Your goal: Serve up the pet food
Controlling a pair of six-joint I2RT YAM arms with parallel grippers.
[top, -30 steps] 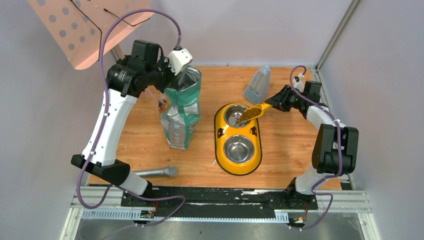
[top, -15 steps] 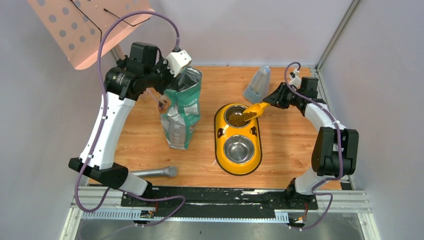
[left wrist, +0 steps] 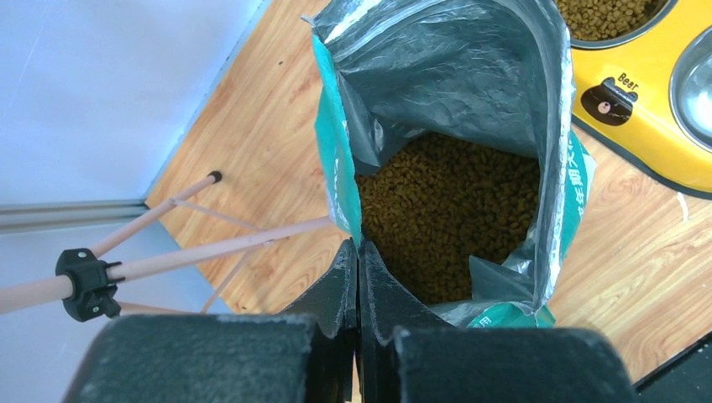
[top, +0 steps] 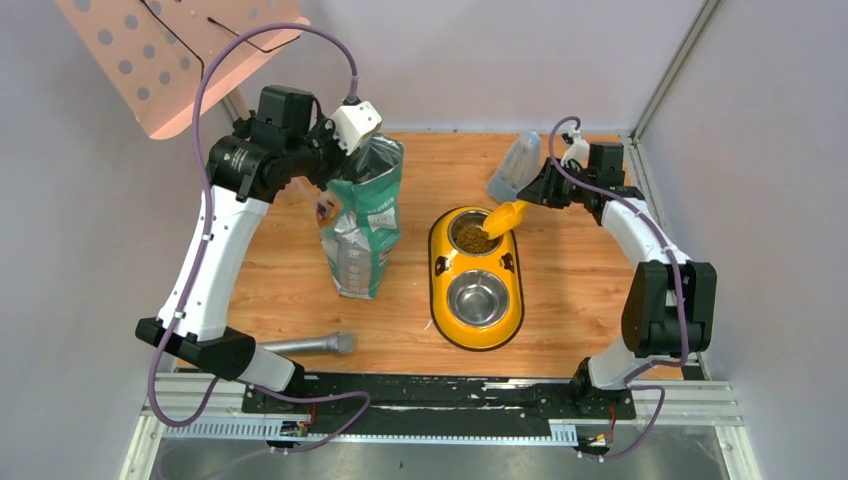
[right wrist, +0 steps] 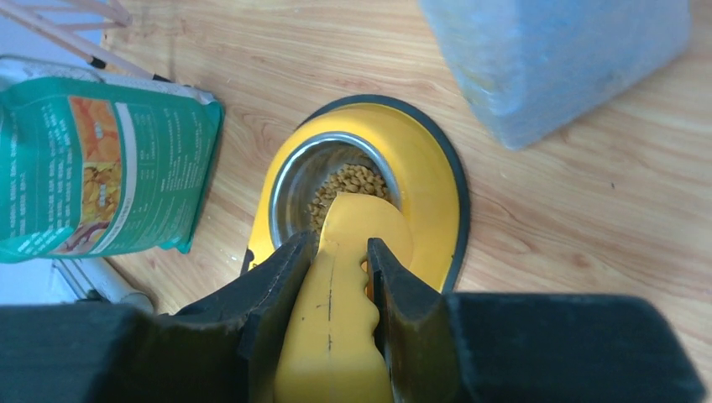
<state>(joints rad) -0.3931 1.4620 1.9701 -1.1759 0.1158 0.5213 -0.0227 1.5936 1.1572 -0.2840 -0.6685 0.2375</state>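
Both sets loaded. On the right arm, right jaws are partway closed on the handle of the yellow scoop (right wrist: 340, 285), gripping it from either side. The scoop head is tipped down over the far bowl (right wrist: 294, 191) of the yellow double feeder (right wrist: 426, 195). pet food (right wrist: 353, 180) sits heaped in that bowl, right under the scoop lip. The near bowl (top: 477, 298) shows bare steel.

On the left arm, left jaws are fully closed, pinching the left rim of the green-and-silver bag (left wrist: 453, 75). The bag stands upright with its mouth open, left of the feeder and not touching it. More pet food (left wrist: 445, 210) fills its lower part.

Outward from there, a translucent container (top: 515, 170) lies on the surface (top: 580, 290) behind the feeder, near the right wrist. A grey cylinder (top: 312, 345) lies at the near edge, in front of the bag and well apart from it.
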